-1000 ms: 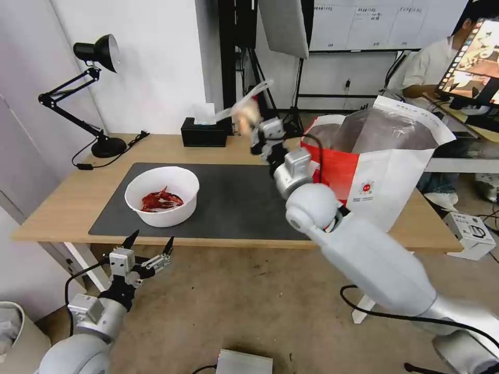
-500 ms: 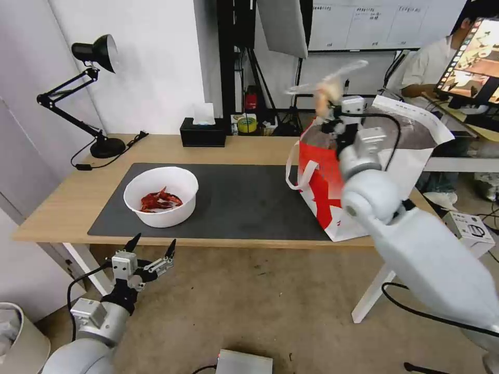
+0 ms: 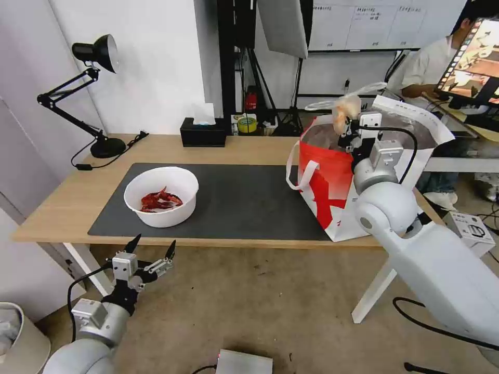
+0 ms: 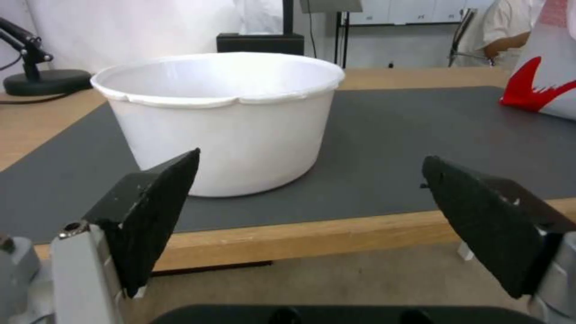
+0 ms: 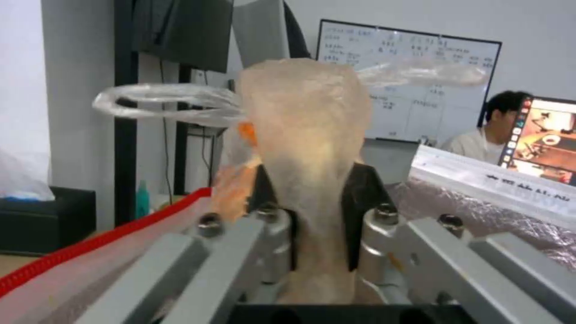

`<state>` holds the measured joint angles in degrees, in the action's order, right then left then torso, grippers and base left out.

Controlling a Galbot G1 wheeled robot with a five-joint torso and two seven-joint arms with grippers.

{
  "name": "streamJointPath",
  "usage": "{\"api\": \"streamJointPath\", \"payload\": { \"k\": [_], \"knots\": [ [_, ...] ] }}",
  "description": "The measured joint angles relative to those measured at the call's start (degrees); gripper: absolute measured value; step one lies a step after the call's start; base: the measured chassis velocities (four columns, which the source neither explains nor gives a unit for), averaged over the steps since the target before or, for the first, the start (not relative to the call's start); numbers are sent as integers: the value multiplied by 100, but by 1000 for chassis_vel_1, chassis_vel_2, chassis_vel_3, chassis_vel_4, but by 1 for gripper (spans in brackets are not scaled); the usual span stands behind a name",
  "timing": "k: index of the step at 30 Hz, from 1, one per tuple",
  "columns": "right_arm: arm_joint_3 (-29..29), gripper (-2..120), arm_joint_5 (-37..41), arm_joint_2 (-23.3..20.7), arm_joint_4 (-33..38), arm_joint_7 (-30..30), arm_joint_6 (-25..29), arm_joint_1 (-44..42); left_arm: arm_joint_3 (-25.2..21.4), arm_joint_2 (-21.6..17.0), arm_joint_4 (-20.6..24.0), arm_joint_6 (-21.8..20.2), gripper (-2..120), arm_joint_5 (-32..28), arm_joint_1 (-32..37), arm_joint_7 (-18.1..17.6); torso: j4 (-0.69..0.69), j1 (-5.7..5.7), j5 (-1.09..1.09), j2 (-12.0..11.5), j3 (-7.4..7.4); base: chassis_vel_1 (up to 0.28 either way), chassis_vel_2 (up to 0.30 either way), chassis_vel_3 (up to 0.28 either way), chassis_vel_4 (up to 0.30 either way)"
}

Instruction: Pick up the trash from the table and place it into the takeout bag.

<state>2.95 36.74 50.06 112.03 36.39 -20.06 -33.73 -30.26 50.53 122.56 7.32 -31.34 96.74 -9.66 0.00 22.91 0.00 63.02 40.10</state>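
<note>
The clear bag with beige lump [image 3: 347, 108] is being released from the right end effector [image 3: 349, 123] over the takeout bag [image 3: 332, 176] at the bench's three o'clock end, where its trailing handles risk being snagged on the rim.

The right claw [image 3: 347, 130] hides the clear bag's [image 3: 347, 108] lower end.
</note>
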Motion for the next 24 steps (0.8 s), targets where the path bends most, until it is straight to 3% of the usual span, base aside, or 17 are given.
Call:
{"api": "streamJointPath", "payload": {
  "k": [9, 15, 20, 24],
  "knots": [
    [37, 56, -10, -44, 37, -14, -17, -44, 18, -14, 0, 0, 100, -4, -28, 3, 0, 0, 0, 0, 0, 0, 0, 0, 0],
    [37, 72, -13, -43, 61, -60, -18, -70, 7, -27, 3, 0, 100, -16, -37, 3, 0, 0, 0, 0, 0, 0, 0, 0, 0],
    [-21, 96, 392, -85, 216, -627, 303, -30, -2, -28, 4, 0, 100, -19, -44, 3, 0, 1, 0, 0, 0, 0, 0, 0, 0],
    [-131, 100, 702, -130, 327, -1114, 558, 19, -7, -28, 12, 0, 100, -26, -51, 3, 0, 1, 0, 0, 0, 0, 0, 0, 0]
  ]
}}
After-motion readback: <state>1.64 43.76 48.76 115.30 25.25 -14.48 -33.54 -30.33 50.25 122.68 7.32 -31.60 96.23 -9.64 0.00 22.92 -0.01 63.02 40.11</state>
